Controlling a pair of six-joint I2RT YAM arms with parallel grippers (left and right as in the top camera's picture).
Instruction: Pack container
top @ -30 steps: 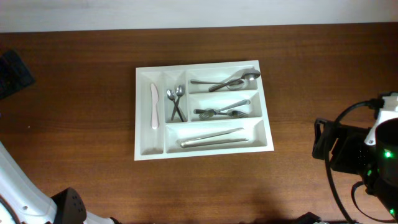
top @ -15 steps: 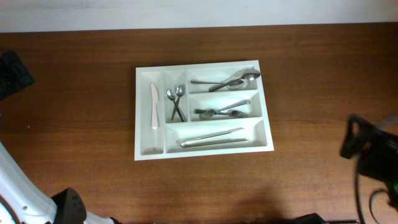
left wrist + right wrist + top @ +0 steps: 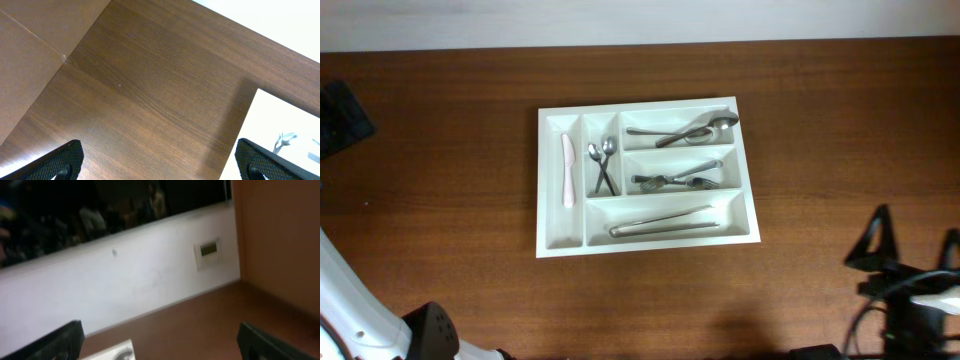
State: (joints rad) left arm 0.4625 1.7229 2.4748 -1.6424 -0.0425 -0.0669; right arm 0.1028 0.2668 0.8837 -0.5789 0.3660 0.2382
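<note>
The container [image 3: 650, 246] is a large white cutlery tray at the table's middle. It holds a pale knife [image 3: 568, 170], two small spoons [image 3: 601, 162], larger spoons [image 3: 685, 129], forks [image 3: 677, 180] and long metal pieces [image 3: 662, 224], each kind in its own compartment. My right gripper [image 3: 912, 250] is open and empty at the front right, well clear of the tray. In the right wrist view [image 3: 160, 347] it is tilted up toward the wall, with a tray corner [image 3: 112, 352] low in the frame. My left gripper [image 3: 160, 165] is open over bare wood, the tray [image 3: 285, 115] to its right.
The dark wooden table [image 3: 440, 220] runs to a white wall at the back. A black part of the left arm [image 3: 340, 120] sits at the far left edge. The white arm base [image 3: 355, 310] stands at the front left corner.
My right arm has drawn back from the right edge toward the front right corner, and its open fingers now show there. The tray, the cutlery and the left arm have not moved.
</note>
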